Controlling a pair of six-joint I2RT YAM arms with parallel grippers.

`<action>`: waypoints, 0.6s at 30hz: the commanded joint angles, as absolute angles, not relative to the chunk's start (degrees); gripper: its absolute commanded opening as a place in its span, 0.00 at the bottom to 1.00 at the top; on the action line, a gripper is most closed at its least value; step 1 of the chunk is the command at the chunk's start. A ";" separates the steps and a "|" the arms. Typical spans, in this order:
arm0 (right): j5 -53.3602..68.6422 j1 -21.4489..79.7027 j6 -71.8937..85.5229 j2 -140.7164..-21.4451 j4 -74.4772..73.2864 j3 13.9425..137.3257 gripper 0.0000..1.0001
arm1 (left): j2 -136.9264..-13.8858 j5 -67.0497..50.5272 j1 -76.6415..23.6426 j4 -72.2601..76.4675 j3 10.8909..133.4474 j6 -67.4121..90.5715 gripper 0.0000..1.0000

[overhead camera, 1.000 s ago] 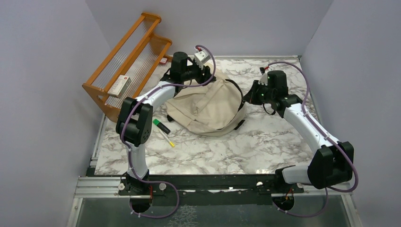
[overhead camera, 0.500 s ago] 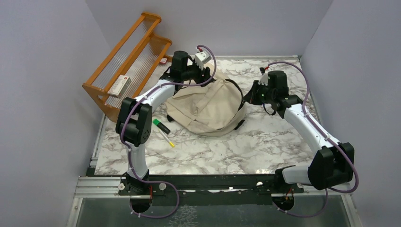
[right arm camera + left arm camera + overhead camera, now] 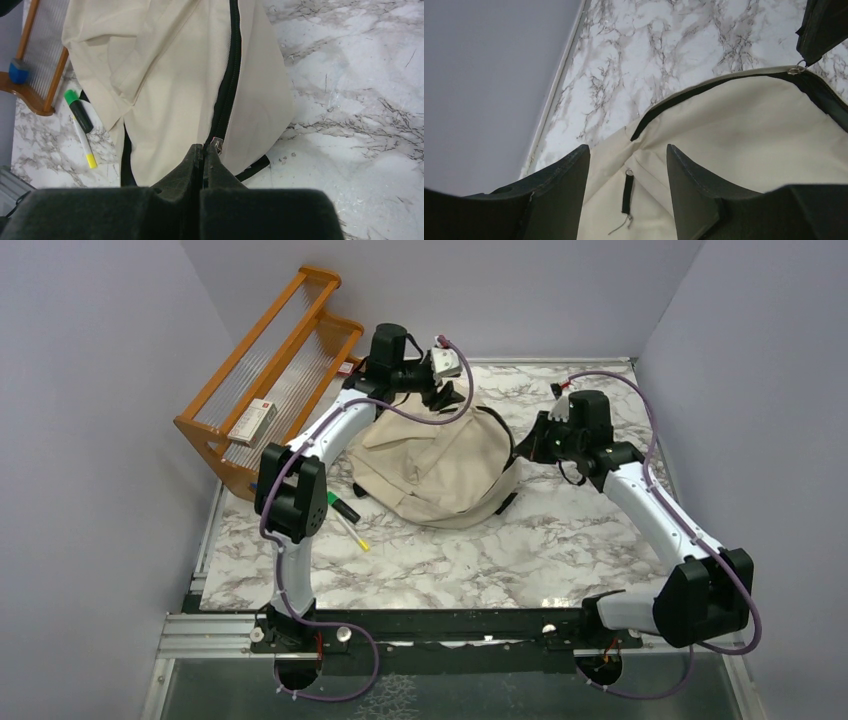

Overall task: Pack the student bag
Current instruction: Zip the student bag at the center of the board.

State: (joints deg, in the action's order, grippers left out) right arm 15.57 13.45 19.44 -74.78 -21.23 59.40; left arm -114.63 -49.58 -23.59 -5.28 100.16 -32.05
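Observation:
The beige student bag lies flat in the middle of the marble table. My left gripper hovers open over its far edge. In the left wrist view the open gripper hangs above the cream canvas, with a black zipper pull tab lying between the fingers, untouched. My right gripper is at the bag's right edge. In the right wrist view the gripper is shut at the end of the black zipper line, next to the metal slider.
An orange wooden rack stands at the back left with a small box on it. A green highlighter and a yellow-tipped pen lie left of the bag. Walls close in on the left, back and right.
My left gripper has swung right and farther back, over the bag's far edge. My right gripper has stayed shut at the zipper, shifting only slightly.

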 commanded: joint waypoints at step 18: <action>19.00 13.45 17.41 -68.81 -24.35 58.92 0.00 | -128.74 -45.78 -37.42 -31.90 118.08 -69.87 0.57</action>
State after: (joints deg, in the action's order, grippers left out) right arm 17.93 13.45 18.85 -71.07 -23.38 58.85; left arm -127.15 -45.89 -36.27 -29.67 113.47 -64.62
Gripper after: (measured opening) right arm 0.015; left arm 0.570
